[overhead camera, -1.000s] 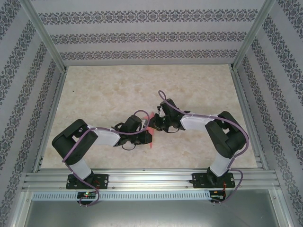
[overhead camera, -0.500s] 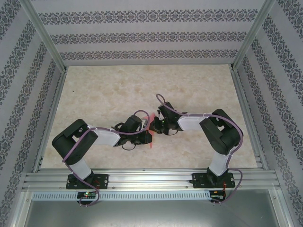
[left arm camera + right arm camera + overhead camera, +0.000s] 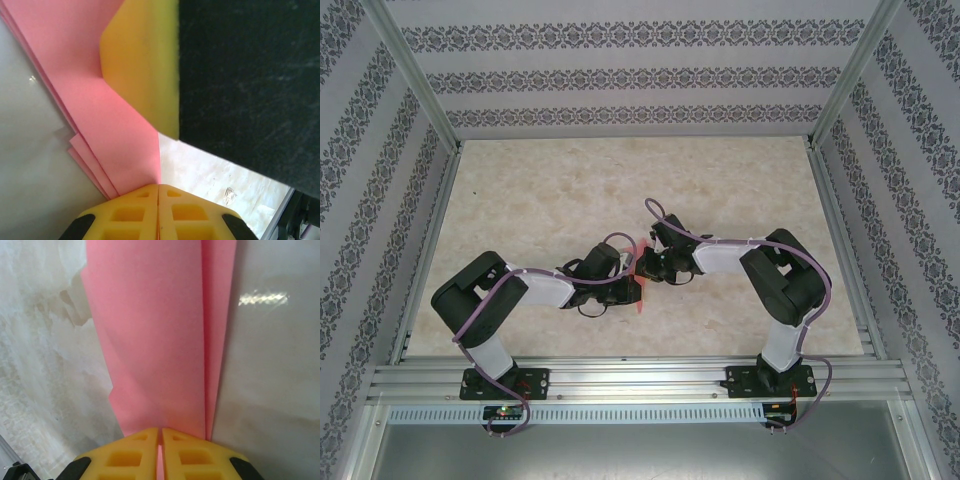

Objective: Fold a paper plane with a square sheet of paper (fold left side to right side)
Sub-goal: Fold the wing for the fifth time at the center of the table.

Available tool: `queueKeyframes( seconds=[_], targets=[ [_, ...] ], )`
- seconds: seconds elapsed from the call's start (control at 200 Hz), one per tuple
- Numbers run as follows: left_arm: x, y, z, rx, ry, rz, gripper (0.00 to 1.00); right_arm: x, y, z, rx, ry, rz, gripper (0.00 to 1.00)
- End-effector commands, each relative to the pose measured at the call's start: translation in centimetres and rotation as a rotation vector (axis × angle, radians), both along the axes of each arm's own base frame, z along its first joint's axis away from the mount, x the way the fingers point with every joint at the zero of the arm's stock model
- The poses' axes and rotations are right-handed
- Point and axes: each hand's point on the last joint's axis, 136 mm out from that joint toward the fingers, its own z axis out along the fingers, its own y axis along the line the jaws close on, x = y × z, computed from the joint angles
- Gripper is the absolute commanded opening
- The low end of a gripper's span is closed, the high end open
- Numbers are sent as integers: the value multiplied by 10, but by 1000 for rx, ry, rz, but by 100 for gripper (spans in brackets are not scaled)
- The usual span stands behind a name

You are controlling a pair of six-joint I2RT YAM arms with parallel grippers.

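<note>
Left gripper: yellow fingers clamped on the sheet of paper, bottom centre of the left wrist view.
Right gripper: clamped on its folded layers.
Sheet of paper: salmon-red, creased, held between both grippers, mid-table.

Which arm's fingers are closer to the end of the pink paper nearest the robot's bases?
Left. The left fingers are shut on the paper close to that near end. The right fingers clamp it farther along, away from the bases.
</note>
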Motion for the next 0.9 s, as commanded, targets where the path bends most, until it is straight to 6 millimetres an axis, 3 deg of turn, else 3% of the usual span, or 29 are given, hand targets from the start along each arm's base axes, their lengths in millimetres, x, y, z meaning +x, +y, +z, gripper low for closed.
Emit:
queueKeyframes(
  seconds=[0.0, 0.4, 0.894],
  targets=[
    [-25, 18, -52, 173, 61, -22, 8, 21, -9, -8, -46, -59, -24, 12],
    [-31, 23, -61, 220, 67, -34, 8, 43, -15, -5, -50, -92, -25, 12],
    [-34, 28, -62, 325, 52, -65, 7, 51, -16, 0, -71, -102, -12, 13]
  ],
)
